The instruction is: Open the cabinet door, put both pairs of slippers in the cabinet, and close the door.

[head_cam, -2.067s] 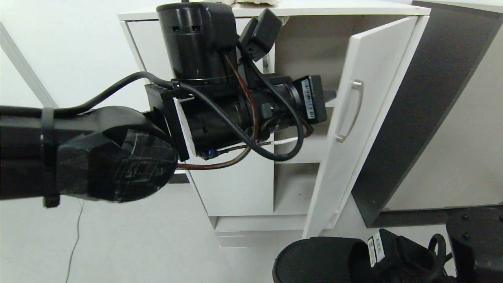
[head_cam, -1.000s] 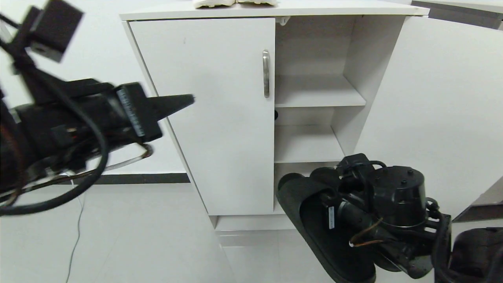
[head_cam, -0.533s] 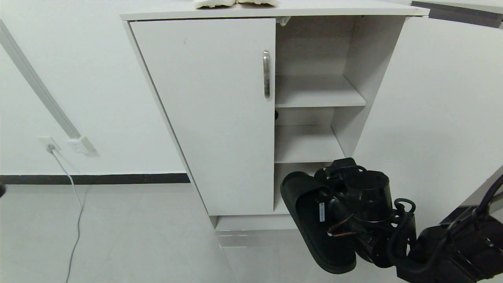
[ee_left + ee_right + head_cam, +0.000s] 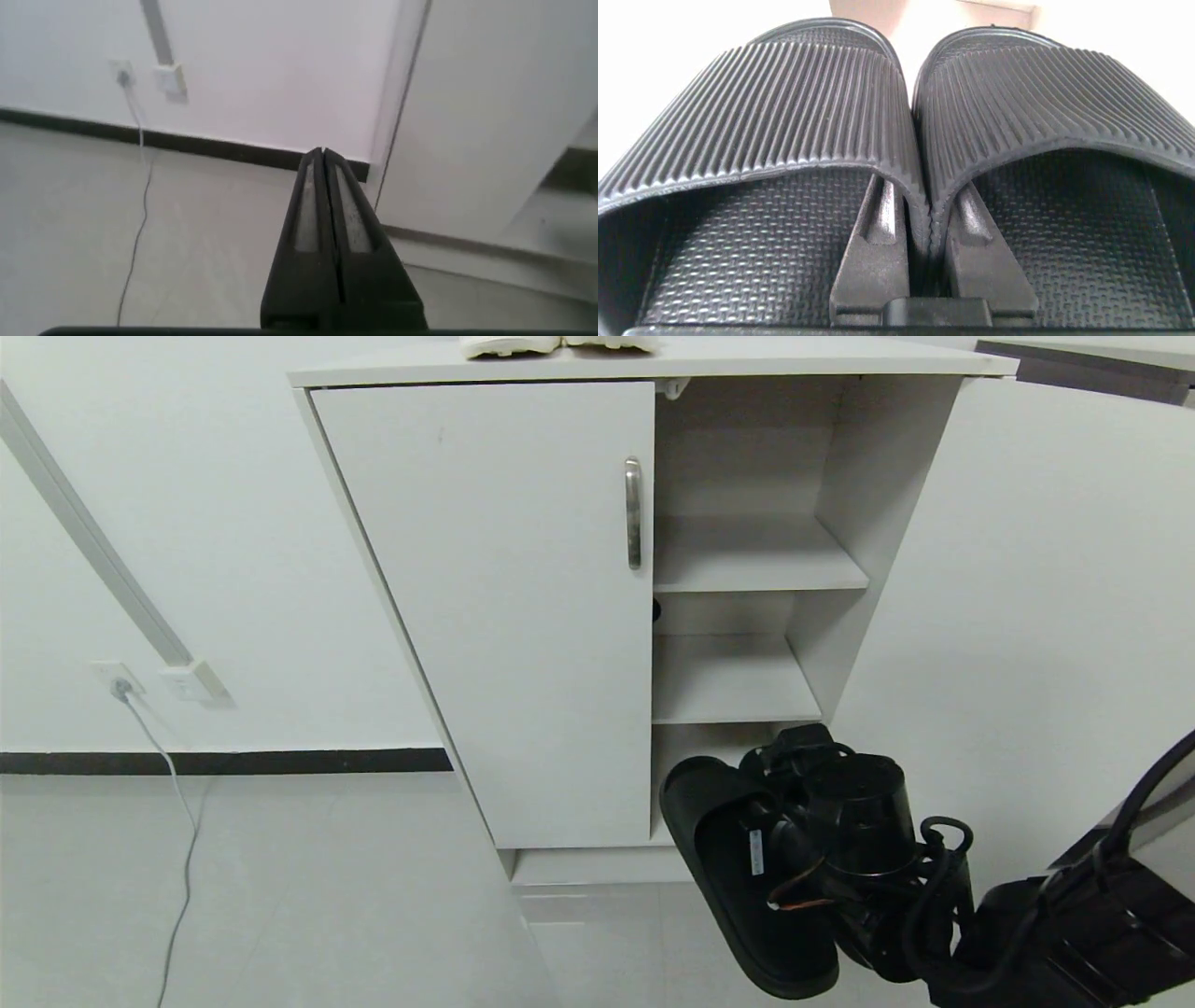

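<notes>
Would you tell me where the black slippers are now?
Head view, lower right: the black slippers sit in the right pincer, before the cabinet's open bottom compartment.

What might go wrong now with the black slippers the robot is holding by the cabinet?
The right gripper pinches only the touching strap edges of the black slippers, so one might slide out and drop. The slippers hang wide before the narrow bottom compartment, so a toe might bump the closed left door or the shelf above.

Plain home-like room: white shoe cabinet (image 4: 485, 616), pale tiled floor (image 4: 280, 896), wall socket (image 4: 117, 683), black skirting (image 4: 224, 762).
</notes>
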### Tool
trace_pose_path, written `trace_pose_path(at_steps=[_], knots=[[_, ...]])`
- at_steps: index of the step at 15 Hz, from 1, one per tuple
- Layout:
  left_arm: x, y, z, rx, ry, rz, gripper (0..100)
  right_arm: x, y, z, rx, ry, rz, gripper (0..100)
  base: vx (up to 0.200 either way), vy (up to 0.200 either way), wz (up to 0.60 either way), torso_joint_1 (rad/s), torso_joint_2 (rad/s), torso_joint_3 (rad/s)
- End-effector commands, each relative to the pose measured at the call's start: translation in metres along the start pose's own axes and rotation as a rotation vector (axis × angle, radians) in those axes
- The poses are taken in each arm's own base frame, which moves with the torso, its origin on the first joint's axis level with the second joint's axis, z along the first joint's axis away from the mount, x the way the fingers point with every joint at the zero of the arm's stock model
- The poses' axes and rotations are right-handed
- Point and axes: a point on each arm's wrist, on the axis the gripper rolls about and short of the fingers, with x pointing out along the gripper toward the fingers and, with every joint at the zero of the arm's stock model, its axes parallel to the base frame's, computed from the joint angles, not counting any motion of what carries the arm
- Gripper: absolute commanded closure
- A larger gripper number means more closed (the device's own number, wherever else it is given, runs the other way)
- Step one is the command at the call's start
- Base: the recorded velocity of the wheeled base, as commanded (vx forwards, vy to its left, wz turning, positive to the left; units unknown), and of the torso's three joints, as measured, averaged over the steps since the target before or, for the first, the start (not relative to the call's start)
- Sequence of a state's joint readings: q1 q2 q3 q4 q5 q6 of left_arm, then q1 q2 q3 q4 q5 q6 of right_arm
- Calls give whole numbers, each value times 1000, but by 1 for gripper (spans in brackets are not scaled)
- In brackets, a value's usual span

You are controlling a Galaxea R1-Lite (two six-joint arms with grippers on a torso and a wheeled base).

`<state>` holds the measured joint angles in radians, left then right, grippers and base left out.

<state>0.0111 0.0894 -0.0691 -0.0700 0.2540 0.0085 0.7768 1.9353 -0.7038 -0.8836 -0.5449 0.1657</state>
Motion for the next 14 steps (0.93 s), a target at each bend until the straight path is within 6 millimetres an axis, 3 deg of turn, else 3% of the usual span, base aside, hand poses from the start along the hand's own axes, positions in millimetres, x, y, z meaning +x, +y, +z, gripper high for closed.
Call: trace_pose_path(at_steps=[1,5,8,10,12,14], knots=[[-4,0,-22,49,-15,-56,100,-2,2,0,-2,0,7,100,0,0,0,0,0,0],[-4,-5,-28,68,42,-262,100,-3,6,-3,-4,-5,20,100,0,0,0,0,0,0],[-5,-6,-28,59,40,-317,100,4,9,-5,-15,-17,20,100,0,0,0,0,0,0],[-5,-6,-28,41,43,-315,100,17,19,-6,-13,-32,-1,100,0,0,0,0,0,0],[-5,-6,-28,39,43,-315,100,39,32,-5,17,-79,-160,100,0,0,0,0,0,0],[-5,-6,-28,39,43,-314,100,46,36,-5,45,-93,-196,100,0,0,0,0,0,0]])
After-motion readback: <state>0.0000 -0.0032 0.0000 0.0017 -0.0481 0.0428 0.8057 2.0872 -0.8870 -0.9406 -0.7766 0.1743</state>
